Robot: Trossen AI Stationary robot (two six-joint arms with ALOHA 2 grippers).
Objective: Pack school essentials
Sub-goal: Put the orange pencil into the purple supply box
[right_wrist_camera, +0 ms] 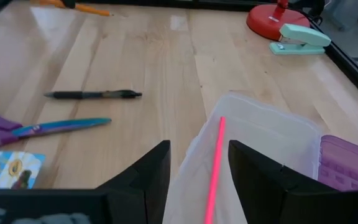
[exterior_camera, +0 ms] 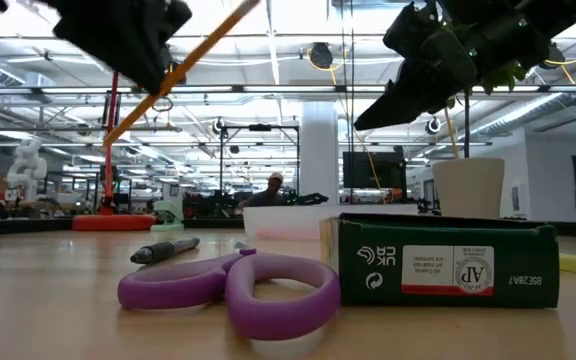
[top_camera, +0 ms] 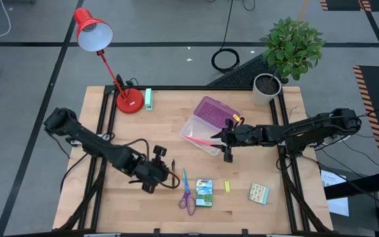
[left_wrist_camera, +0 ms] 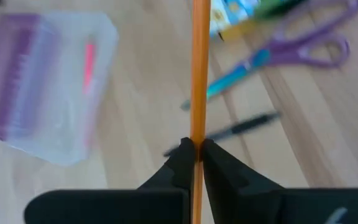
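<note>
My left gripper (left_wrist_camera: 197, 149) hangs above the near left of the table, shut on an orange pencil (left_wrist_camera: 199, 68). Below it lie a black pen (left_wrist_camera: 241, 127), purple-handled scissors (top_camera: 187, 194), a green crayon box (top_camera: 204, 192), a yellow eraser (top_camera: 227, 187) and a patterned pack (top_camera: 258, 193), all flat on the wood. A pink pencil (right_wrist_camera: 215, 165) lies inside the clear case (top_camera: 199, 135). My right gripper (right_wrist_camera: 199, 149) stands open over the case, one finger on either side of the pink pencil, apart from it. My left gripper pinches the orange pencil's shaft (left_wrist_camera: 198, 134) between its two fingertips, which lie across the pencil. The pencil is lifted clear of the table and slants in the low view (exterior_camera: 183, 65), sticking out past the fingers on both sides.
The case's purple lid (top_camera: 214, 110) lies open behind it. A red desk lamp (top_camera: 129, 100) and a mint-green stapler (top_camera: 149, 99) stand at the far left, a potted plant (top_camera: 268, 85) at the far right. Bare wood lies between the case and the scissors.
</note>
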